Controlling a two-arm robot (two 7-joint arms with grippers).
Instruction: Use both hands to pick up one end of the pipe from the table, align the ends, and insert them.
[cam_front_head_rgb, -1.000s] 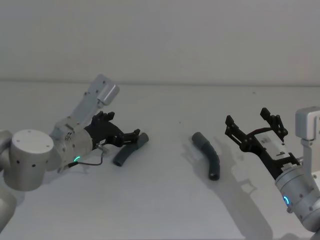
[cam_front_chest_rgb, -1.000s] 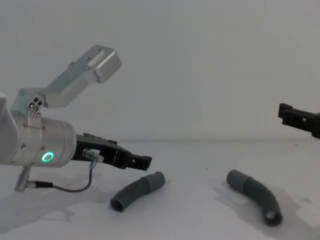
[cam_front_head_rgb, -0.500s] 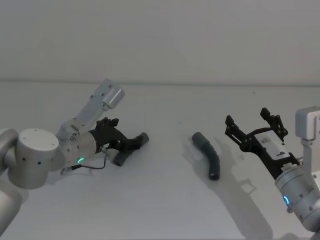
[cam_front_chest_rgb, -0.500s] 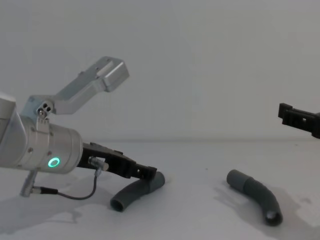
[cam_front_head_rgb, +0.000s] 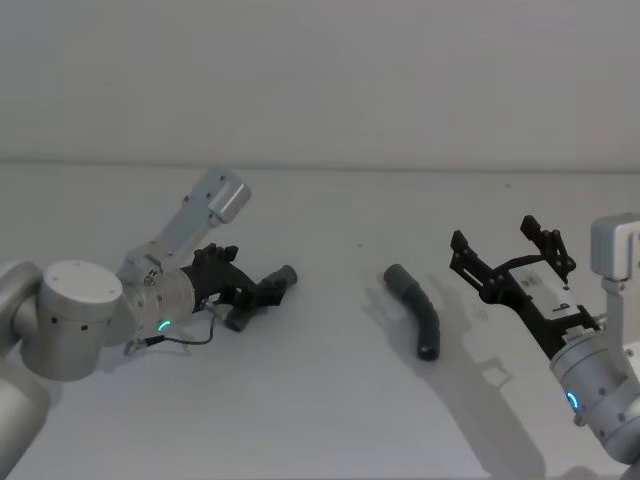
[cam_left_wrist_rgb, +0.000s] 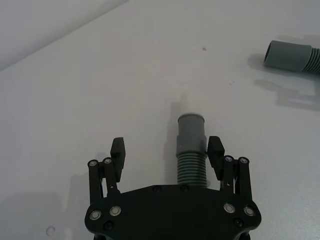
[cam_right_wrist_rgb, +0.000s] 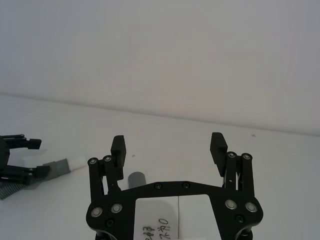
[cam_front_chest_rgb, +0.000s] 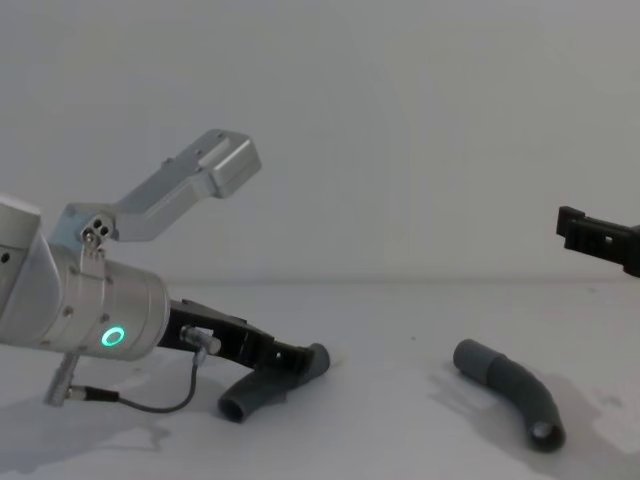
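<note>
Low on my left side of the bench, my left tool reaches nearly flat along the surface, its jaws apart on either side of the left pipe piece, which lies on the bench. From the head view I see just the collar poking out past the fingertips and the bend showing beneath them. The left wrist view gives more: the smooth collar points away from the tool's body, a ribbed stretch runs back between the fingers, and one finger sits right against the ribs while the other stands well clear, so the tool is wide and not clamped. From the chest view, the open mouth of that piece faces toward me near the bench's front. My right tool hangs above the bench on my right, jaws spread wide and holding nothing. The right pipe piece lies between the two tools, apart from both, curving toward me; in the right wrist view its grey end shows between my open fingers, and farther off the left piece shows a pale tip. Plain and matt grey-white, the bench meets a bare pale wall behind.
</note>
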